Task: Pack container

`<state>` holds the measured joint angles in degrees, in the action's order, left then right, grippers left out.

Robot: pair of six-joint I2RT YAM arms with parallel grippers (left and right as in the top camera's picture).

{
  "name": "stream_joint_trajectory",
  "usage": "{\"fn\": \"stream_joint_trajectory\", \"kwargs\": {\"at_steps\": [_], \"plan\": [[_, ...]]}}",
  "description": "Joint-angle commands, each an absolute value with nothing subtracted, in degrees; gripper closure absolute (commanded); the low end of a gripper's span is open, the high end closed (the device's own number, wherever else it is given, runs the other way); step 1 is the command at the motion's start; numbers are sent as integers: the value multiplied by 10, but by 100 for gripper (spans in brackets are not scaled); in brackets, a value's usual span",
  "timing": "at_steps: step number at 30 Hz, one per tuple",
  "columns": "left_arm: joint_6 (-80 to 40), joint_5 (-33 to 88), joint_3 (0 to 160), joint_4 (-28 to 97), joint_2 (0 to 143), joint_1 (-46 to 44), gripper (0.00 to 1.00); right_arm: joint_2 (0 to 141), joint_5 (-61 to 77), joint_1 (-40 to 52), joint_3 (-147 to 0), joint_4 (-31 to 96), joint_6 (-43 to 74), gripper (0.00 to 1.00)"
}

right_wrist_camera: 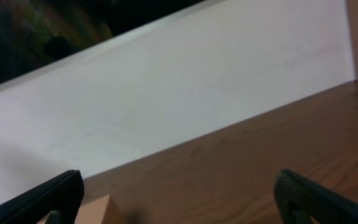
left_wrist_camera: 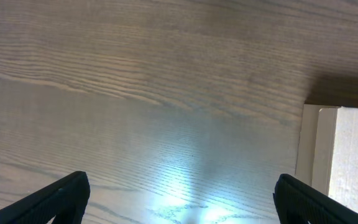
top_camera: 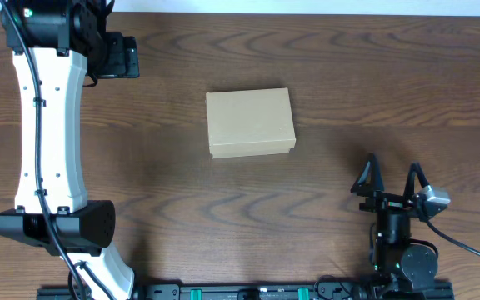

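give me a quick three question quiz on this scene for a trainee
1. True or false: the cardboard box has its lid shut.
2. The right end effector is: A) open and empty B) shut on the box C) lifting the lid
3. Which end effector is at the wooden table's far side, at the top of the overhead view?
Key: 1 true; 2 A; 3 the left end effector

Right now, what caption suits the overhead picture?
Closed cardboard box on a wooden table, left claw and right claw open, neither touching it.
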<state>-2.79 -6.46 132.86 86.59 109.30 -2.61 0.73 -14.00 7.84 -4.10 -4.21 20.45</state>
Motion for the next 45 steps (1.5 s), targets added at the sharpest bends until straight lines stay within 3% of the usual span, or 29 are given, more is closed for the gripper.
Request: {"fn": "stream_joint_trajectory", "kwargs": {"at_steps": [1, 20, 45], "plan": [[-28, -75, 1333, 868, 1098, -22, 5, 4, -148, 70, -30, -45, 212, 1], [-28, -75, 1333, 868, 1098, -22, 5, 4, -147, 70, -3, 29, 212, 1], [-28, -75, 1333, 868, 1098, -22, 5, 8, -146, 70, -3, 28, 212, 1]]}}
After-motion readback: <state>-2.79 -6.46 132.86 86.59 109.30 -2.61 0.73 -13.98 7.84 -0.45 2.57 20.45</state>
